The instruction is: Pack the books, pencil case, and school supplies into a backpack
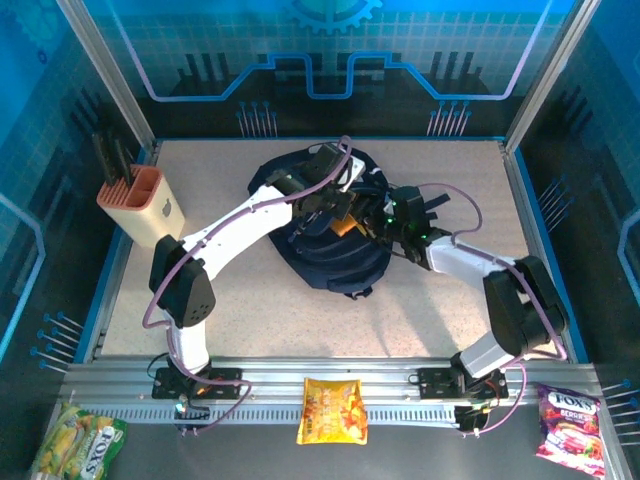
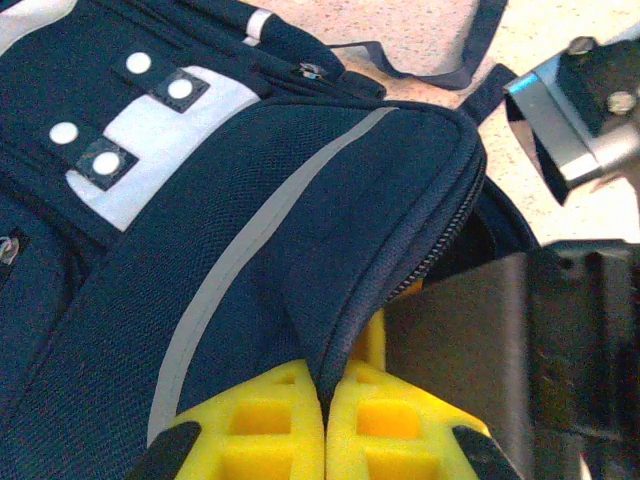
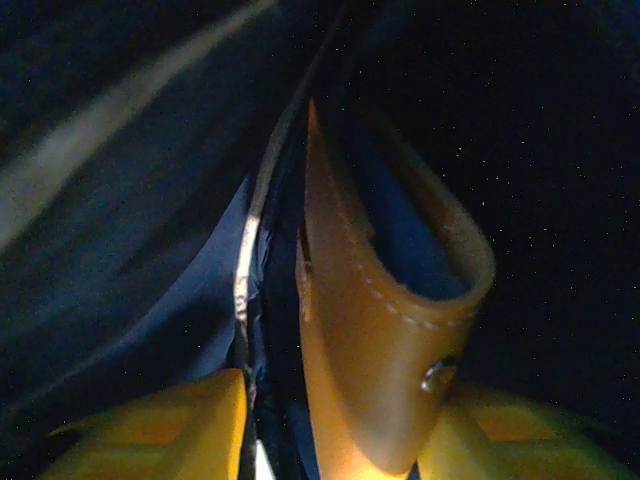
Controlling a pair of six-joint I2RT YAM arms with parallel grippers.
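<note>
Bare table (image 1: 280, 322) around the backpack (image 1: 335, 265); its opening seemingly narrow, tan-brown piece (image 3: 370, 330) inside

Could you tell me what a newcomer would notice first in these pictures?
The big navy backpack in the middle of the table stands out first. The left hand pinches a fold of its fabric by the zip, and a tan leather piece sits between the right hand's yellow fingers in the dark interior.

- The left arm (image 1: 230, 235) reaches over the backpack (image 1: 340, 265), elbow bent, with the left gripper (image 2: 325, 400) clamped tight on a fold at its zip edge.
- The right arm (image 1: 500, 290) bends in from the backpack's right, with the right gripper (image 3: 330, 410) inside its opening, fingers (image 3: 160, 420) parted.
</note>
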